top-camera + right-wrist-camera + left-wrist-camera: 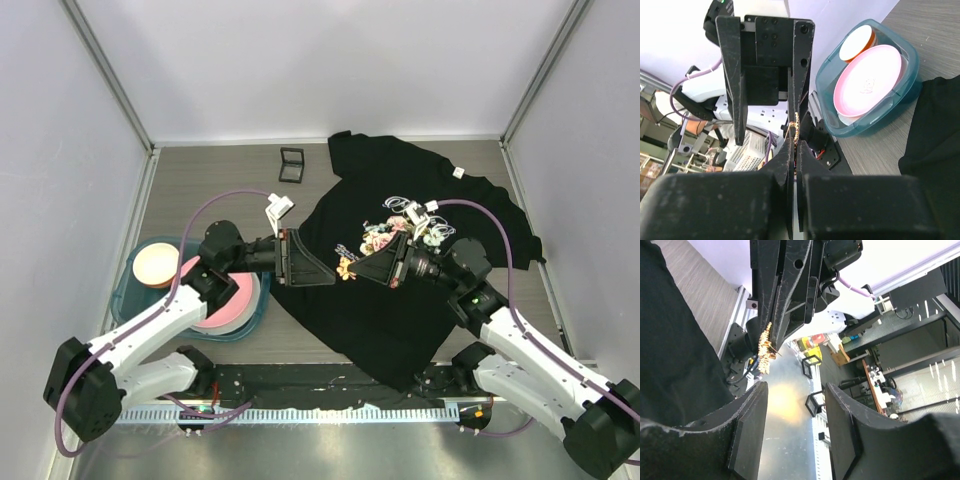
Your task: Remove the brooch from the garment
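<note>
The black T-shirt (400, 310) with the rose print lies flat at centre right. My right gripper (354, 268) is shut on a small gold brooch (346, 267) and holds it over the shirt's left part, clear of the cloth. In the right wrist view the brooch (796, 125) sticks out past my closed gripper (795, 142). My left gripper (318, 264) is open and empty, its jaws facing the brooch from the left. In the left wrist view the brooch (765, 347) hangs beyond my open gripper (796, 390), with the shirt (670, 340) at the left.
A teal bin (135, 297) at the left holds a pink plate (225, 300) and an orange bowl (155, 264). A small black square frame (291, 165) lies at the back. A white bracket sits on the left arm. White lines are printed on the shirt.
</note>
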You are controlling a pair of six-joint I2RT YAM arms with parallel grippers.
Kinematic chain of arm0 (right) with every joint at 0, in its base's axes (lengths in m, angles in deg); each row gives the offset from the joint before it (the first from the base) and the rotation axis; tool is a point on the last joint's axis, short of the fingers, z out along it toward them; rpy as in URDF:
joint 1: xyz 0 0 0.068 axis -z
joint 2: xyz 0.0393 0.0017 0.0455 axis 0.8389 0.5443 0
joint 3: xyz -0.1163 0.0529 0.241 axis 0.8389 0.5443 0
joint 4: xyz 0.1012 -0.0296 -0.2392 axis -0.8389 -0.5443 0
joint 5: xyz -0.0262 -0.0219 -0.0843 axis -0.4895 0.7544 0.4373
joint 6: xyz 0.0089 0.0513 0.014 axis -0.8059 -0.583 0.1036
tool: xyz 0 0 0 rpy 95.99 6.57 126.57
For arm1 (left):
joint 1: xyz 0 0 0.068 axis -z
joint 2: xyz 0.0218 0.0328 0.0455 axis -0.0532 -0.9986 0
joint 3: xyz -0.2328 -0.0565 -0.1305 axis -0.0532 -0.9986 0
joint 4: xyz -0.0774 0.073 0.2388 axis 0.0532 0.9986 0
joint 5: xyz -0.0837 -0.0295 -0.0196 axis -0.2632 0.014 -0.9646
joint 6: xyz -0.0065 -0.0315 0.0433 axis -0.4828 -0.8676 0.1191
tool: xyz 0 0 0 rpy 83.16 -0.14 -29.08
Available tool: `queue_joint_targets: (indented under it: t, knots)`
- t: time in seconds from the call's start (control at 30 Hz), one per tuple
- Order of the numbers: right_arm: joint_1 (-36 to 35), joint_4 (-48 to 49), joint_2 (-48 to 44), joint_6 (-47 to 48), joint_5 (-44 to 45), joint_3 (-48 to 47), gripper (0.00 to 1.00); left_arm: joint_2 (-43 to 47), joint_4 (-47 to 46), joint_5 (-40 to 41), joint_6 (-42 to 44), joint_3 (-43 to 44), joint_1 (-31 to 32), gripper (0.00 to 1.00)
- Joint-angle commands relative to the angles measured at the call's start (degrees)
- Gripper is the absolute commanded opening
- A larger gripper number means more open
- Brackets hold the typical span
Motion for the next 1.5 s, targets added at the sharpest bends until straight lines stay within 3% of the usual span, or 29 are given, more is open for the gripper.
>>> queue_joint_targets:
  t: [0.0, 0.33, 0.67, 0.83, 0.9, 0.97, 1.0, 1.13, 1.27, 1.37, 1.47]
  knots:
    - [0.1, 7.4, -0.6, -3.8, 2.8, 0.8, 0.01, 1.1, -4.6, 4.8, -1.2, -0.8, -0.3, 0.53]
    - [0.1, 9.6, -0.5, -6.0, 3.1, 0.4, 0.01, -2.7, -10.3, 7.0, -5.8, -1.3, -0.3, 0.54]
    - [0.1, 12.2, 0.6, -7.7, 2.9, 0.8, 0.01, -6.2, -22.0, 6.7, -12.1, -1.8, -0.3, 0.34]
    - [0.1, 12.5, 0.7, -7.8, 2.9, 0.9, 0.01, -6.9, -23.6, 7.1, -12.6, -2.0, -0.2, 0.25]
    - [0.1, 12.5, 0.8, -8.0, 2.9, 0.8, 0.01, -7.1, -23.7, 6.8, -12.6, -1.6, 0.1, 0.16]
    - [0.1, 12.4, 0.6, -8.5, 3.5, 0.5, 0.01, -7.4, -23.7, 6.3, -12.8, -1.3, 0.3, 0.00]
    - [0.1, 10.5, 0.3, -8.7, 4.3, 0.1, 0.01, -7.4, -23.5, 6.0, -12.9, -1.3, 0.3, 0.00]
    - [0.5, 0.6, -1.0, -5.0, 6.8, -4.4, 0.36, -6.1, -16.8, 5.4, -9.5, -0.8, 0.2, 0.00]
    - [1.0, -5.2, -1.7, -1.2, 7.4, -7.0, 0.55, -5.0, -11.9, 4.7, -6.9, 0.4, 0.2, 0.00]
    - [1.3, -6.2, -1.4, -0.5, 6.8, -7.9, 0.61, -5.2, -10.1, 4.0, -6.4, 1.2, 0.1, 0.00]
    - [1.2, -6.3, 0.6, 0.6, 3.4, -9.3, 0.53, -5.5, -9.2, 3.9, -6.5, 1.6, 0.1, 0.00]
